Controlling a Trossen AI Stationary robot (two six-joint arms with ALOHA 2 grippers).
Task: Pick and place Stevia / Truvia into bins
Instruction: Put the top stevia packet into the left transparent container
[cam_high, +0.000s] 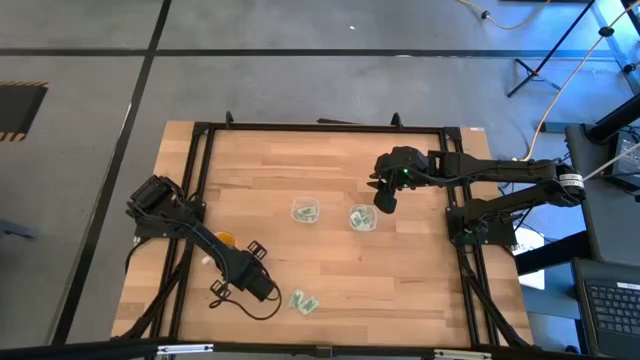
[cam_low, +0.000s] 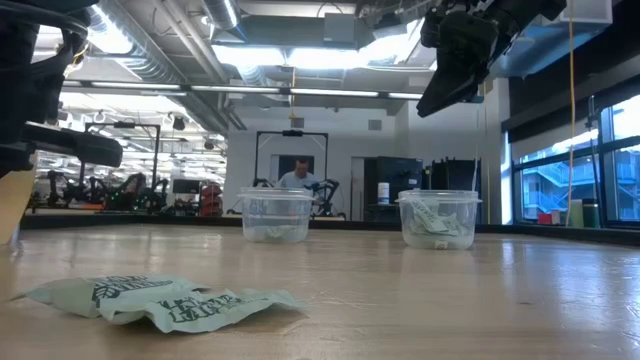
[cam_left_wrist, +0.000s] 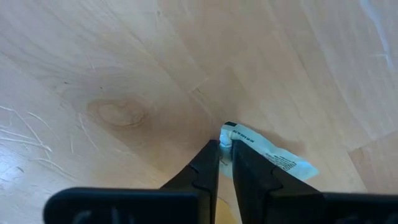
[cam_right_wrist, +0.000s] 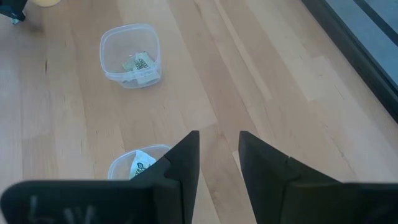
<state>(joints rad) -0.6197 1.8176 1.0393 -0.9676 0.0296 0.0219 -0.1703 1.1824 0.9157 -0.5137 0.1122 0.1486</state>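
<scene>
Left gripper (cam_left_wrist: 225, 163) pinching packet (cam_left_wrist: 268, 154) by thin edge, jaws nearly closed; slip looking likely on lift. Right gripper (cam_right_wrist: 219, 163) hovering near bins (cam_right_wrist: 130, 55), jaws narrowly apart, empty.

One camera hangs above me, facing straight down on the whole table (cam_high: 330, 290) and both my arms. Another sits at table height, looking level across to the room behind, close to loose packets (cam_low: 165, 300). My wrist cameras look past my claws: the left sits close over the wood, the right higher. Three views share both bins (cam_high: 305, 211).
</scene>
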